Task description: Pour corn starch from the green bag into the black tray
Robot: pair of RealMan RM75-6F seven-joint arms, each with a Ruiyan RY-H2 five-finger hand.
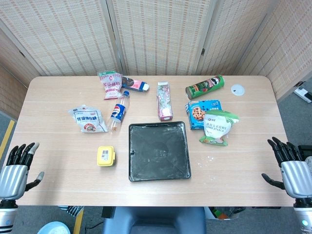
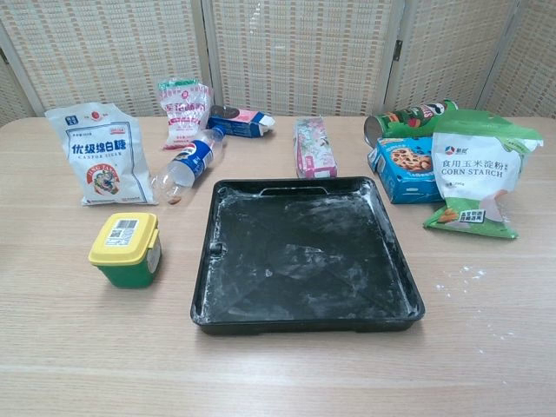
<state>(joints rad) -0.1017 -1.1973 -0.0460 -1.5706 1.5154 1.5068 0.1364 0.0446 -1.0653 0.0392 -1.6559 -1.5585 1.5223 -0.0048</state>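
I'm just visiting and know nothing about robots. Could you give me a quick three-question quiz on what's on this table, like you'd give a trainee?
1. True or false: the green corn starch bag lies inside the black tray.
2. What colour is the lid of the small tub left of the tray?
3. Which is holding something: A) left hand, B) right hand, C) neither?

Key:
1. False; it lies on the table to the tray's right, leaning on the blue cookie box.
2. Yellow.
3. C; both hang open at the table's near corners.
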